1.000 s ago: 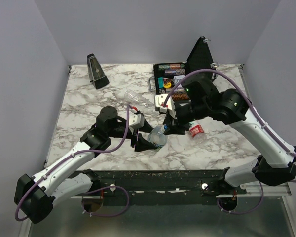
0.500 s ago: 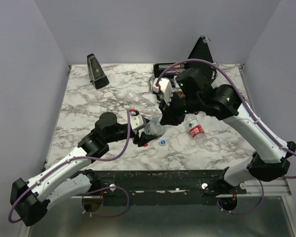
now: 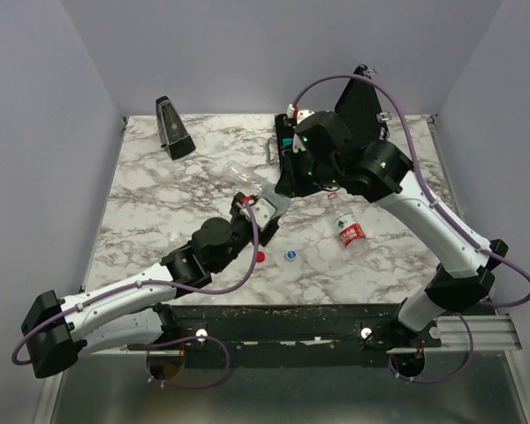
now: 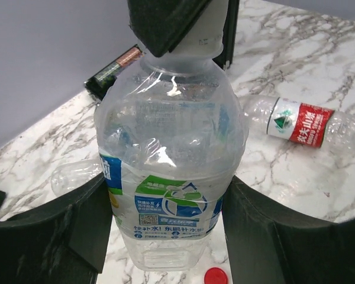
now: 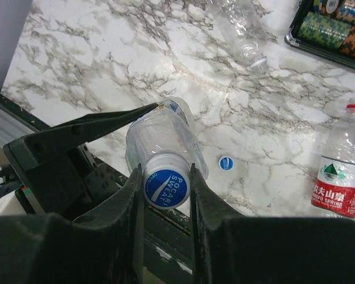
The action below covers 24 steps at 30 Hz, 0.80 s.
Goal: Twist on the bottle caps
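Both arms are riding about as high as a moment ago. The left gripper (image 4: 168, 228) is clamping the clear, blue-labelled plastic bottle (image 4: 168, 148) round its body as a brace. The right gripper (image 5: 165, 177), jaws nearly closed, is pinching the white, blue-topped cap (image 5: 166, 189) on the bottle's neck for twisting. A loose red cap (image 3: 260, 257) and a second blue cap (image 3: 291, 255) are lying on the marble tabletop (image 3: 159, 203) below, and a red-labelled bottle (image 3: 347, 231) is lying well clear.

Red cap (image 3: 260, 256), blue cap (image 3: 291, 255) loose (third cap (image 5: 167, 188) on bottle (image 4: 171, 160)).
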Each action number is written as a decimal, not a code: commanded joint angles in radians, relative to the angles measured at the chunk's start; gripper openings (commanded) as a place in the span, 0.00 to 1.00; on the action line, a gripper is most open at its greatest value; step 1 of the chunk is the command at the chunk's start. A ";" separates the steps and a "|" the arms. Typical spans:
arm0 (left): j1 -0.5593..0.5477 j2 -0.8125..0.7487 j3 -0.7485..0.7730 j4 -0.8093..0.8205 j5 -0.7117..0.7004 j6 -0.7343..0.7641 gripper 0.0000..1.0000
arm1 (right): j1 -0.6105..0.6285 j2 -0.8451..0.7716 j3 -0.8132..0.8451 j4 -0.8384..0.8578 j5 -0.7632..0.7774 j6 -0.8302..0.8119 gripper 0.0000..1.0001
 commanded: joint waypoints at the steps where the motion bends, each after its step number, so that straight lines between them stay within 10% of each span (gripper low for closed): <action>1: 0.011 -0.030 -0.014 0.093 -0.199 -0.038 0.00 | 0.015 -0.052 -0.004 0.029 -0.059 -0.023 0.19; 9: 0.183 -0.134 -0.080 -0.082 0.535 -0.205 0.00 | 0.017 -0.125 0.088 0.030 -0.346 -0.475 0.66; 16: 0.334 -0.188 -0.072 -0.079 1.038 -0.249 0.00 | 0.015 -0.196 -0.001 -0.020 -0.491 -0.755 0.71; 24: 0.338 -0.123 -0.012 -0.007 1.245 -0.277 0.00 | 0.017 -0.228 -0.064 -0.023 -0.630 -0.910 0.70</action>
